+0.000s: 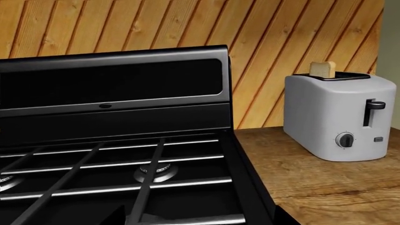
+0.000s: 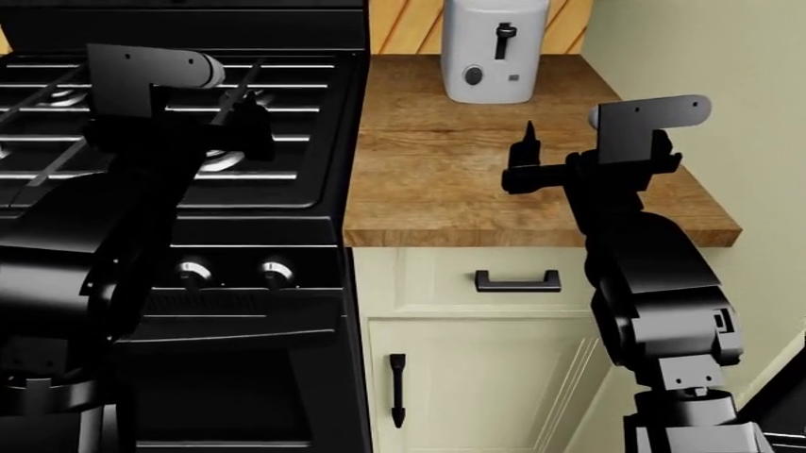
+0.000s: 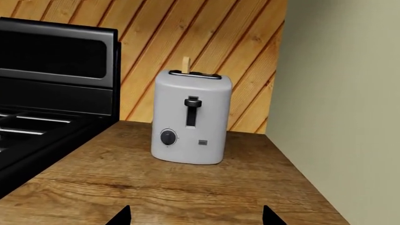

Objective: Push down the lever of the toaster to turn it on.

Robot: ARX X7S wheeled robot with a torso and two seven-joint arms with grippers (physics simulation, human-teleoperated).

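The light grey toaster (image 2: pixel 495 52) stands at the back of the wooden counter (image 2: pixel 428 179), against the plank wall. It also shows in the right wrist view (image 3: pixel 192 124) and the left wrist view (image 1: pixel 340 117). Its black lever (image 3: pixel 192 101) sits at the top of the vertical slot, above the round knob (image 3: pixel 168 137). A bread slice (image 3: pixel 185 64) sticks out of a top slot. My right gripper (image 2: pixel 527 151) hovers open over the counter, well short of the toaster, its tips wide apart (image 3: pixel 195 218). My left gripper (image 2: pixel 240 99) hangs over the stove, its tips barely visible, apparently open.
A black gas stove (image 2: pixel 189 113) with grates and a raised back panel (image 1: pixel 112 84) fills the left. A pale wall (image 3: pixel 337 93) closes the counter's right side just beside the toaster. Cabinet doors with black handles (image 2: pixel 516 280) are below the counter.
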